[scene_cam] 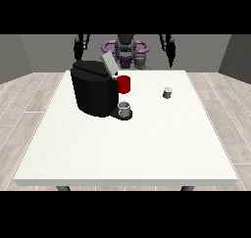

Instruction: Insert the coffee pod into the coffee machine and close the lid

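A black coffee machine [92, 89] stands on the white table [127, 144] at the left of centre, its grey lid [109, 64] tilted up and open. A grey cup [125, 109] sits on the machine's base at its front right. Above that is the machine's red pod holder. The small grey coffee pod [167, 92] rests upright on the table to the right, apart from everything. Both hands hang raised behind the table's far edge: the hand at the view's left [78, 49] and the hand at the view's right [170, 53]. Neither touches anything.
The robot's torso [125, 51] with purple rings is behind the far edge. Wood floor surrounds the table. Bare tabletop stretches across the front half and the right side.
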